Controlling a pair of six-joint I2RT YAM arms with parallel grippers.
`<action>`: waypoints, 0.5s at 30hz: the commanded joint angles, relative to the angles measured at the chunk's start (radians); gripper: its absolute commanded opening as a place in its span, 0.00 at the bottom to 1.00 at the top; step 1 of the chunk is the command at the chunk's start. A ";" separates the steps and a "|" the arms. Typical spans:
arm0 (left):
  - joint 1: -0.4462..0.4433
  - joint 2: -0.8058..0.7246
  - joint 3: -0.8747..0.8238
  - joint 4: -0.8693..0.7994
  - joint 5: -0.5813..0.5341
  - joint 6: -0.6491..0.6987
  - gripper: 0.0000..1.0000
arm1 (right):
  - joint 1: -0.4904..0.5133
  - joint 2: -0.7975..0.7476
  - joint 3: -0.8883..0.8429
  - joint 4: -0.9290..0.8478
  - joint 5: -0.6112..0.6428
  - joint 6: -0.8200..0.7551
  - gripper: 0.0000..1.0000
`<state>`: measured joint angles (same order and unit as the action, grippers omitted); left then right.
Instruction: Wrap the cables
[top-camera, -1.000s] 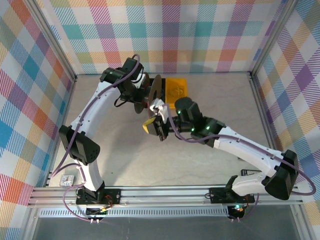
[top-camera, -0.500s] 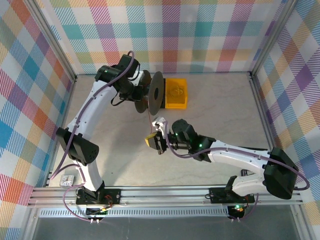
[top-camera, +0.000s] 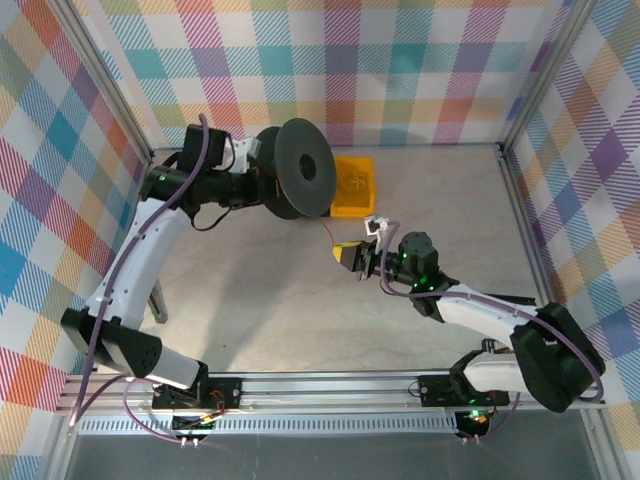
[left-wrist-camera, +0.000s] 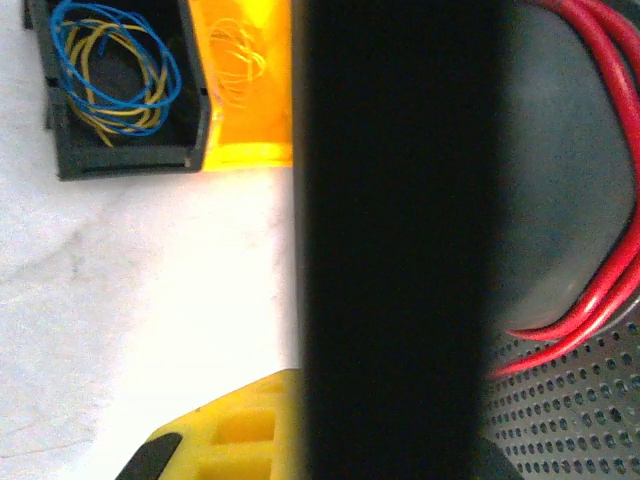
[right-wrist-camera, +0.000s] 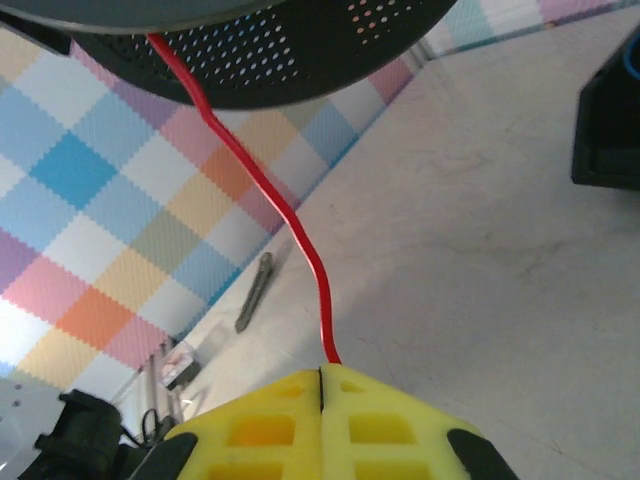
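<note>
A thin red cable (top-camera: 325, 228) runs from a black perforated spool (top-camera: 300, 168) down to my right gripper (top-camera: 350, 256). In the right wrist view the yellow fingers (right-wrist-camera: 380, 425) are pressed together, shut on the red cable (right-wrist-camera: 292, 218) where it enters at the tips (right-wrist-camera: 322, 374). My left gripper (top-camera: 270, 186) holds the spool from the left. In the left wrist view the spool's black flange (left-wrist-camera: 400, 240) stands beside one yellow finger (left-wrist-camera: 235, 430), the other finger is hidden, and red cable turns (left-wrist-camera: 600, 180) lie on the core. Blue and yellow cables (left-wrist-camera: 110, 70) are coiled in a black bin.
An orange bin (top-camera: 356, 186) with an orange strand (left-wrist-camera: 240, 55) stands to the right of the spool by the back wall. A dark stick-like tool (right-wrist-camera: 253, 292) lies at the left wall (top-camera: 158, 305). A small clear box (top-camera: 135, 362) sits at the near left corner.
The left arm swung left and turned the spool so its flat face shows from above. The right gripper moved right and down, still holding the red cable.
</note>
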<state>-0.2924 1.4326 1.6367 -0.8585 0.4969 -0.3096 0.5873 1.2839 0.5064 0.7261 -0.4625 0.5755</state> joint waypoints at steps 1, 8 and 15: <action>0.074 -0.141 -0.042 0.383 0.181 -0.117 0.00 | -0.102 0.093 -0.022 -0.056 -0.229 0.045 0.00; 0.093 -0.259 -0.174 0.390 0.342 -0.060 0.00 | -0.289 0.309 0.103 0.143 -0.505 0.145 0.00; 0.091 -0.323 -0.205 0.231 0.460 0.140 0.00 | -0.428 0.521 0.280 0.314 -0.599 0.330 0.00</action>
<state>-0.2333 1.2350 1.3830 -0.7319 0.7353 -0.2760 0.2611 1.7039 0.7734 1.0870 -1.0492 0.7929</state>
